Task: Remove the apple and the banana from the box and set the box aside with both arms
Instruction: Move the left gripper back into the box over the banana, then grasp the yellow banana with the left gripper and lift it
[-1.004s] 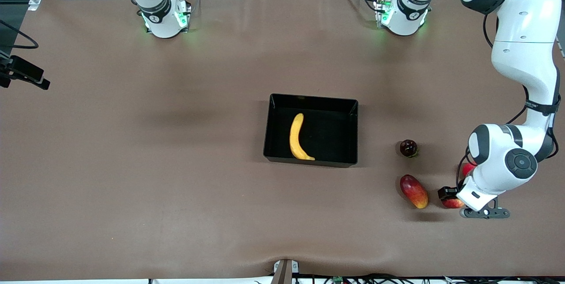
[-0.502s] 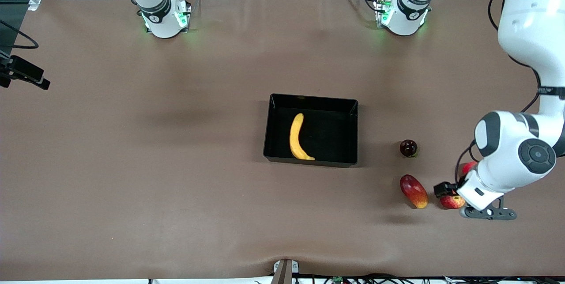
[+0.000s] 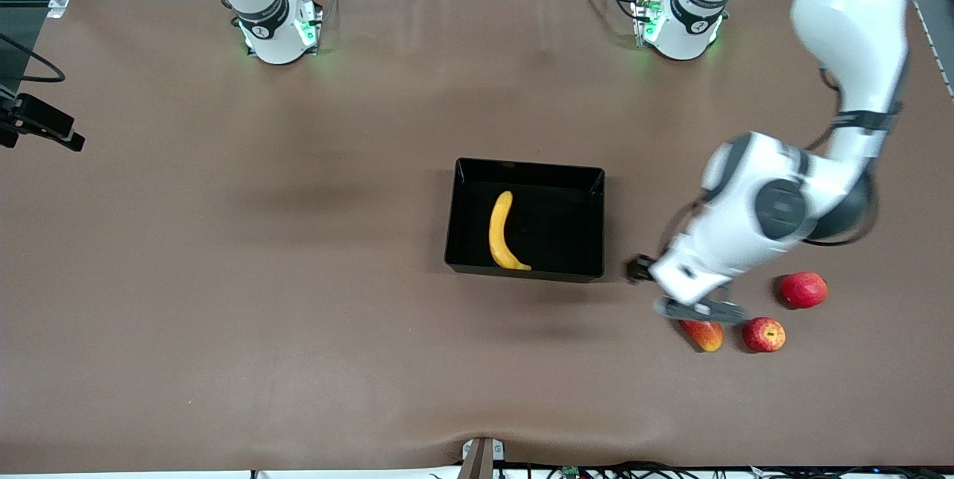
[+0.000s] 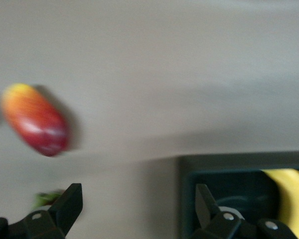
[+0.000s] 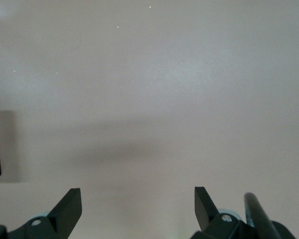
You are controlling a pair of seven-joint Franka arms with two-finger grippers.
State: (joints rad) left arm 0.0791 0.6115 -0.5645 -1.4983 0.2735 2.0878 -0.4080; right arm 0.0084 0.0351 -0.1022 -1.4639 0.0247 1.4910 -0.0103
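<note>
We're hanging the left gripper (image 4: 134,209) over bare table beside the box (image 3: 596,226), jaws spread, empty; apple (image 3: 763,334) sitting well apart; right gripper (image 5: 137,209) waiting, spread.

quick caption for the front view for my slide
Banana lies in the box; left gripper hangs over the table beside the box, apple on the table by the mango; right arm waits.

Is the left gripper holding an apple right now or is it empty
Empty. The left gripper shows open fingers with nothing between them in its wrist view, and the apple lies on the table beside the mango.
</note>
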